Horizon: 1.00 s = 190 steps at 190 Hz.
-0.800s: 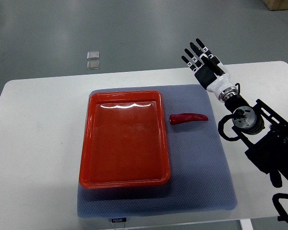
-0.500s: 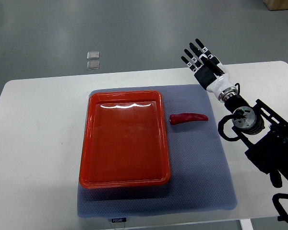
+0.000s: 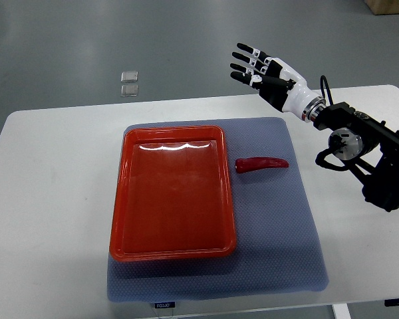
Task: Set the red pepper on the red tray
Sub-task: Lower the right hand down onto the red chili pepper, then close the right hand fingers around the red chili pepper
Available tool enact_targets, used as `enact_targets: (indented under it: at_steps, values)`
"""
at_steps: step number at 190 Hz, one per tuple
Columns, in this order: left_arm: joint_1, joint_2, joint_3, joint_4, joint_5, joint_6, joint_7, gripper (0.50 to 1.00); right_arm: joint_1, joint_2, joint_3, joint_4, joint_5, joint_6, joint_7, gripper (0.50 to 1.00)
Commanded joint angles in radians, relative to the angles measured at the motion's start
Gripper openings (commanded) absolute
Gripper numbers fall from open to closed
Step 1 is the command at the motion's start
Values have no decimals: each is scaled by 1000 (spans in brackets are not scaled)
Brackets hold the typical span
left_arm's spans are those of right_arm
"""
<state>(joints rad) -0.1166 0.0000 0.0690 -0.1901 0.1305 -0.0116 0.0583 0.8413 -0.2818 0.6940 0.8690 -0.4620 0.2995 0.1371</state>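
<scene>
1. A grey floor surrounds a white table (image 3: 53, 199), and a blue-grey mat (image 3: 279, 239) covers the table's middle.
2. The red tray (image 3: 173, 249) sits on the mat's left half and holds nothing.
3. The right arm (image 3: 359, 143) comes in from the 3 o'clock edge. Earlier its hand pointed towards 12 o'clock near the table's far edge. Now the forearm has swung round, so the hand points towards 10 o'clock and sits further left.
4. The right hand (image 3: 269, 73) hangs beyond the table's far edge, fingers (image 3: 245, 63) spread wide and holding nothing.
5. The red pepper (image 3: 261, 163) lies on the mat just right of the tray, at 6 o'clock from the hand and well apart from it. It has not moved.
6. I read this as the start of the reach. The grasp is not yet begun.
</scene>
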Motion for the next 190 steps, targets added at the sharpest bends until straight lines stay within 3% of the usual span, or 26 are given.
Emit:
enact_targets:
  at_steps: [1,36,57,82,125,190]
  values:
    - [0,0,0,-2,1,-1,0,1000,120,-82,-229,27,-131,55,-47,915]
    - [0,0,0,0,1,1,0,1000,351,-191,-625,153,-297,76,-90,915]
    - [0,0,0,0,1,-1,0,1000,430,-217,-732,208,-302,75,-113,915]
    - [0,0,0,0,1,-1,0,1000,432,-201,-752,223,-303,53,-142,915]
    - [0,0,0,0,1,-1,0,1000,400,-180,-797,223,-317,-79,-146,911]
    - [0,0,0,0,1,1,0,1000,340,-171,-817,211,-417,-128,-160,897]
